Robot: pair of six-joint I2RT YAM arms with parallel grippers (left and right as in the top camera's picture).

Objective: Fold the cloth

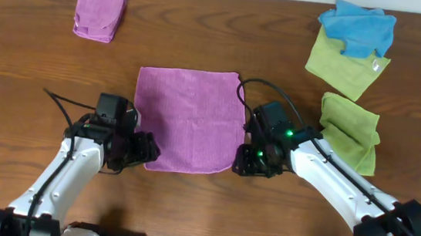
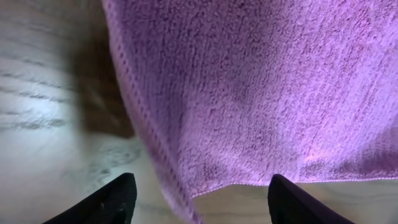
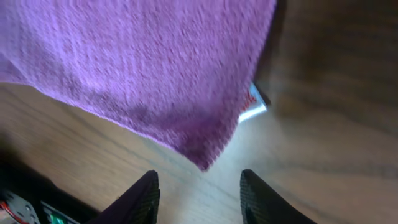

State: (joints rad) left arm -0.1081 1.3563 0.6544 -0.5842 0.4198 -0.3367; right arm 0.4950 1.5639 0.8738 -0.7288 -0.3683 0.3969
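Observation:
The purple-magenta cloth [image 1: 189, 118] lies spread flat and roughly square in the middle of the table. My left gripper [image 1: 142, 149] is at its near left corner, open, the cloth's corner [image 2: 186, 199] lying between the black fingers [image 2: 109, 202] and not pinched. My right gripper [image 1: 246, 162] is at the near right corner, open; the cloth's corner tip [image 3: 204, 163] sits just ahead of the gap between its fingers [image 3: 140, 196]. A small white tag [image 3: 252, 104] sticks out from the cloth's edge in the right wrist view.
A small folded purple pad [image 1: 99, 15] lies at the back left. At the back right a blue cloth [image 1: 358, 28] rests on a yellow-green cloth [image 1: 343, 65]. Another folded yellow-green cloth [image 1: 350, 130] lies close to my right arm.

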